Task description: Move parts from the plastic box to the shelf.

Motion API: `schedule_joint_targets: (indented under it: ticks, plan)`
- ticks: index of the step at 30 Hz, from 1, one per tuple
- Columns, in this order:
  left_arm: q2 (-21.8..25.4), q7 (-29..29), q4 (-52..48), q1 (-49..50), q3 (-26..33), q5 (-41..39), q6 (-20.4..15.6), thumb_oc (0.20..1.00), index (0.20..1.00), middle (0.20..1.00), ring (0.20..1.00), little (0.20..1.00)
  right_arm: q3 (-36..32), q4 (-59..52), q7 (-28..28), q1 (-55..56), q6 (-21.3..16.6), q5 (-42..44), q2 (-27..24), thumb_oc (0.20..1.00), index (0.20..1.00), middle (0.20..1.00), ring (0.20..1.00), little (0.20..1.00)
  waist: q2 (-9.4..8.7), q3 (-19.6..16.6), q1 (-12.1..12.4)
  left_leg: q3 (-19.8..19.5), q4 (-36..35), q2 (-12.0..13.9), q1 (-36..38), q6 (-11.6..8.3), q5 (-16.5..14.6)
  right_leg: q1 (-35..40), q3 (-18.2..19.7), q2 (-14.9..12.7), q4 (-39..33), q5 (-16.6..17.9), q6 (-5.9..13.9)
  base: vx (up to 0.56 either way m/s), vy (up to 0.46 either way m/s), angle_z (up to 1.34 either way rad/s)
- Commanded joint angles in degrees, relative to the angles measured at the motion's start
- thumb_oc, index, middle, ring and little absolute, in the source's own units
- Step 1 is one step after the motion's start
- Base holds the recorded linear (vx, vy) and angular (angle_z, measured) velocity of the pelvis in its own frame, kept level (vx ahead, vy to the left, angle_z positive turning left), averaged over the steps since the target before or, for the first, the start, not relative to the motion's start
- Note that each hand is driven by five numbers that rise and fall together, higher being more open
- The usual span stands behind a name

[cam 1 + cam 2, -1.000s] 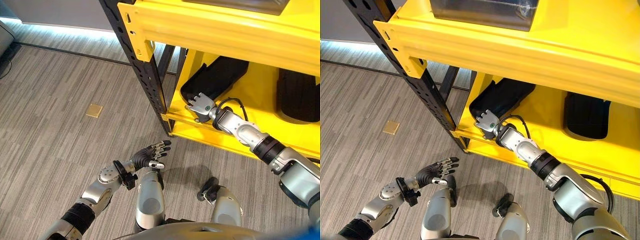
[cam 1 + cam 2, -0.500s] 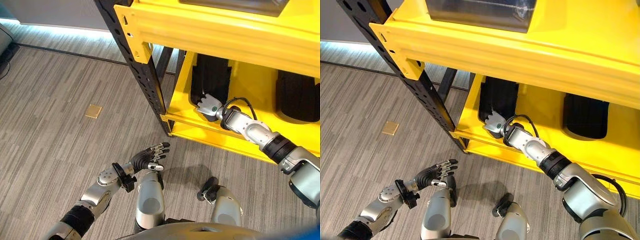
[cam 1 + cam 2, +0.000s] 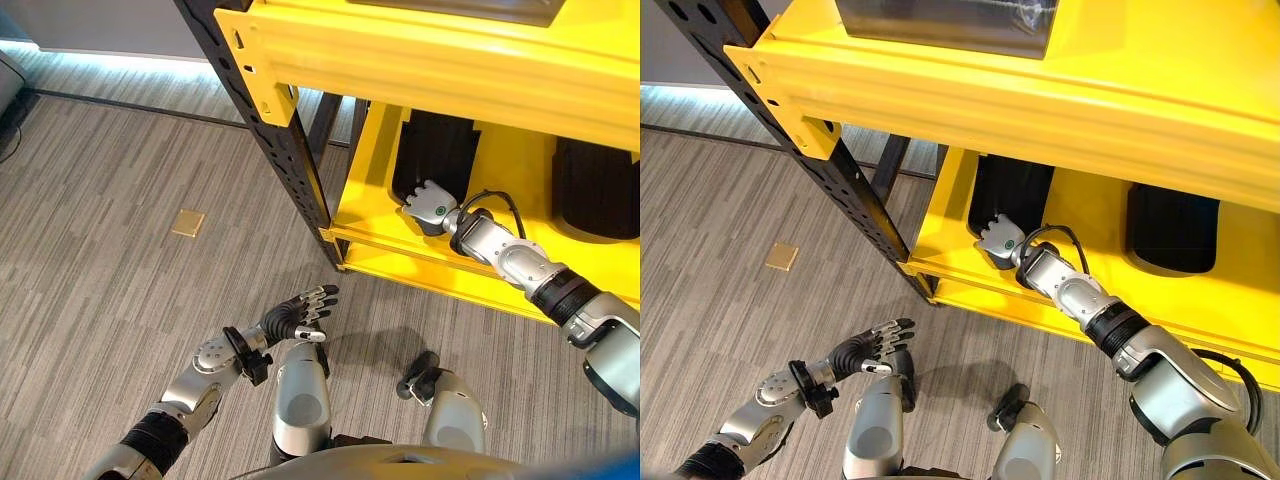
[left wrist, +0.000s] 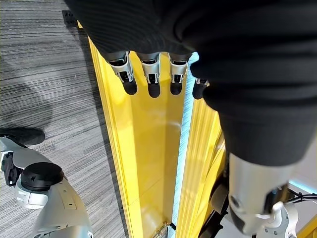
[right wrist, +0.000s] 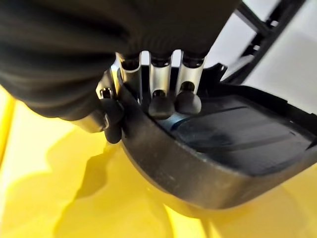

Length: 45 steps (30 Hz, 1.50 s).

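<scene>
On the yellow shelf (image 3: 520,190), right robot hand (image 3: 430,205) grips a black part (image 3: 435,155); left robot hand (image 3: 300,312) relaxed

light: bright, even, indoor overhead
glow: cool white strip along the wall base above the floor (image 3: 110,210)
glare: soft sheen on the yellow shelf (image 3: 450,60) beam and lower deck
shadows: soft on the floor; dark under the part (image 5: 233,148)
focus: right hand (image 5: 163,94) cover blurred close up
</scene>
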Motion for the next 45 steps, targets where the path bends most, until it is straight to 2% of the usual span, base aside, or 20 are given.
schedule_joint_targets:
  ticks: [1, 9, 26, 31, 37, 45]
  plan:
    - [0.76, -0.68, -3.86, 0.03, -1.89, 0.57, -3.02, 1.000, 1.000, 1.000, 1.000, 1.000, 0.49, 4.55, 0.73, -1.73, 3.55, 4.89, -0.39, 0.200, 0.200, 0.200, 0.200, 0.200, 1.13, -0.03, 1.28, 1.06, 0.37, 2.79, 3.20, 0.03, -1.77, 1.45, 2.36, -2.33, -0.58, 0.73, 5.86, 0.00, 0.000, 0.00]
    - [0.27, -0.62, -3.67, -0.86, -2.40, 0.34, -2.14, 1.000, 1.000, 1.000, 1.000, 1.000, 1.03, 7.04, -1.44, -2.57, 2.62, 1.81, 2.24, 0.200, 0.200, 0.200, 0.200, 0.200, 1.57, -0.31, 1.62, 0.98, -0.02, 2.37, 3.39, 0.21, -1.84, 1.86, 1.83, -2.30, -1.11, 0.78, 5.79, 0.00, 0.000, 0.00]
    - [-0.13, -1.41, -2.45, -0.71, -3.11, 0.36, -2.54, 1.000, 1.000, 1.000, 1.000, 1.000, 2.55, 7.08, -1.57, -4.34, 0.49, -0.42, 2.60, 0.200, 0.200, 0.200, 0.200, 0.200, 1.64, -0.79, 2.22, 1.16, -0.27, 2.26, 3.80, 0.24, -1.77, 2.49, 1.00, -2.36, -1.43, 0.81, 5.62, 0.00, 0.000, 0.00]
    - [-0.46, -1.37, -1.91, -1.01, -3.51, 0.86, -2.64, 1.000, 1.000, 1.000, 1.000, 1.000, 2.74, 7.52, -1.67, -4.83, 1.95, 0.60, 3.14, 0.200, 0.200, 0.200, 0.200, 0.200, 1.73, -0.82, 2.32, 1.14, -0.25, 2.19, 3.81, 0.27, -1.82, 2.49, 0.89, -2.41, -1.38, 0.81, 5.62, 0.00, 0.000, 0.00]
    - [-0.33, -1.65, -1.96, -1.10, -4.00, 0.98, -2.28, 1.000, 1.000, 1.000, 1.000, 1.000, 3.02, 8.47, -3.08, -5.70, 0.92, 0.18, 3.71, 0.200, 0.200, 0.200, 0.200, 0.200, 1.92, -0.98, 2.52, 1.02, -0.13, 1.91, 3.89, 0.45, -2.03, 2.83, 0.59, -2.41, -1.59, 0.77, 5.56, 0.00, 0.000, 0.00]
    - [-0.61, -1.91, -2.03, -1.30, -4.53, 1.41, -2.67, 1.000, 1.000, 1.000, 1.000, 1.000, 3.55, 8.47, -3.19, -6.87, 1.42, -0.71, 4.63, 0.200, 0.200, 0.200, 0.200, 0.200, 2.18, -1.35, 2.90, 0.80, -0.42, 1.79, 4.09, 0.47, -1.89, 3.14, 0.05, -2.51, -1.90, 0.92, 5.58, 0.00, 0.000, 0.00]
